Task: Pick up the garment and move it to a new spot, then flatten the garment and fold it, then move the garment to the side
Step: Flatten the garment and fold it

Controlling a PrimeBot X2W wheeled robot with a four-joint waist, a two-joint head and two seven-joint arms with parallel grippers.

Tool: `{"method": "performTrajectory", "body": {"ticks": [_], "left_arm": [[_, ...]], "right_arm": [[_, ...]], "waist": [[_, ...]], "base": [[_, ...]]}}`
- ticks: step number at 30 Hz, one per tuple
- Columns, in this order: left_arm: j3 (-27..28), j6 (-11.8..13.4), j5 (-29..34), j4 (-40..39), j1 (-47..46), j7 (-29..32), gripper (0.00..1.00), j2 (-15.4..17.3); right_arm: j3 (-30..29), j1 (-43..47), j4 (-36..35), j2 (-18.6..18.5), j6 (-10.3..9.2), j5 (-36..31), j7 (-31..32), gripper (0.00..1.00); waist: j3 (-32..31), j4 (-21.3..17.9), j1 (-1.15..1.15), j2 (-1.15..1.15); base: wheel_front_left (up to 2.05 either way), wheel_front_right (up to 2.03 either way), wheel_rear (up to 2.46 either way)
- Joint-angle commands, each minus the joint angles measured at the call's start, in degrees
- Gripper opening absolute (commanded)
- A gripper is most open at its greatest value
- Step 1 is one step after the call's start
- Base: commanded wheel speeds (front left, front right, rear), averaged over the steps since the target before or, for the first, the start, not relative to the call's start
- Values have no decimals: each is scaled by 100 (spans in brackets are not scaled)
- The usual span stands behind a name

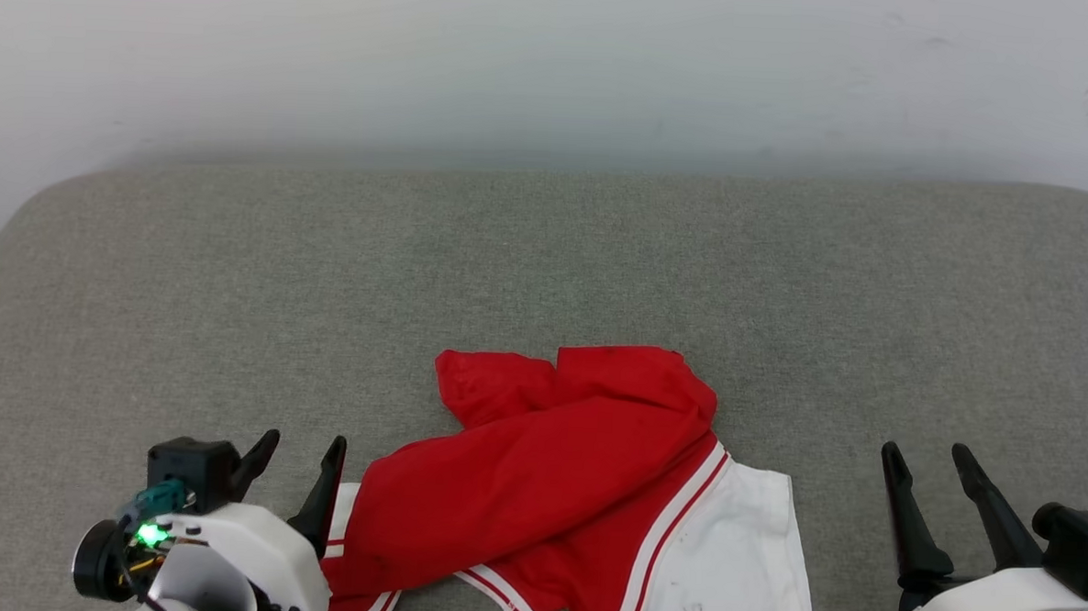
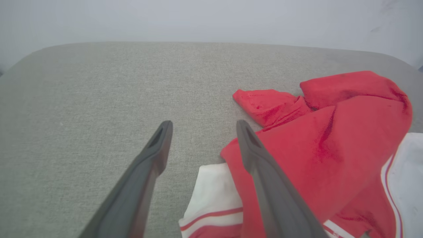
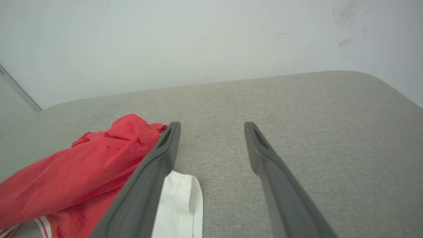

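The garment [image 1: 573, 490] is a red jersey with white sleeves and red-and-white striped trim, lying crumpled near the front edge of the grey padded table [image 1: 546, 260]. My left gripper [image 1: 304, 447] stands open just left of the garment's white sleeve, nothing between its fingers. In the left wrist view the left gripper [image 2: 202, 126] has the garment [image 2: 330, 145] beside its right finger. My right gripper [image 1: 923, 455] is open at the lower right, a short gap from the white sleeve. The right wrist view shows the right gripper [image 3: 211, 127] and the garment [image 3: 82, 175] to its left.
A pale wall [image 1: 555, 58] rises behind the table's far edge. Bare grey surface stretches across the back and both sides of the table. The rounded table corners show at the far left and far right.
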Motion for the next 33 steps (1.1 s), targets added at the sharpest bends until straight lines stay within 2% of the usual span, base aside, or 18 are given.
{"method": "performTrajectory", "body": {"ticks": [1,7,12,17,18,19,20,27,33], "left_arm": [[-131,-141,-65,-68,-218,298,100,46],[-420,-415,-321,-85,-457,1190,100,117],[-571,-478,-509,34,-517,1843,100,240],[-666,-589,-678,119,-567,2228,100,284],[-682,-611,-694,110,-581,2256,45,279],[-690,-628,-653,93,-612,2224,18,288],[-689,-637,-621,77,-649,2182,0,279],[-809,-592,-16,-74,-1055,1731,0,268],[-1178,-652,566,-304,-1551,1394,0,-104]], "right_arm": [[17,-83,27,6,-2,11,-14,100],[53,-169,87,6,-2,33,-65,100],[63,-249,182,6,-2,84,-135,100],[87,-315,280,6,-2,118,-209,100],[86,-334,295,6,-2,118,-230,100],[81,-350,310,6,-2,116,-244,100],[79,-365,324,6,-2,117,-260,100],[38,-381,408,6,-2,121,-244,100],[1,-403,393,6,-2,-2,-141,100]], "waist": [[101,-41,0,0],[281,-145,0,0],[433,-234,0,0],[517,-287,0,0],[528,-292,0,0],[538,-295,0,0],[547,-296,0,0],[521,-265,0,0],[443,-217,0,0]], "base": [[0,0,0],[0,0,0],[0,0,0],[0,0,0],[0,0,0],[0,0,0],[0,0,0],[0,0,0],[0,0,0]]}}
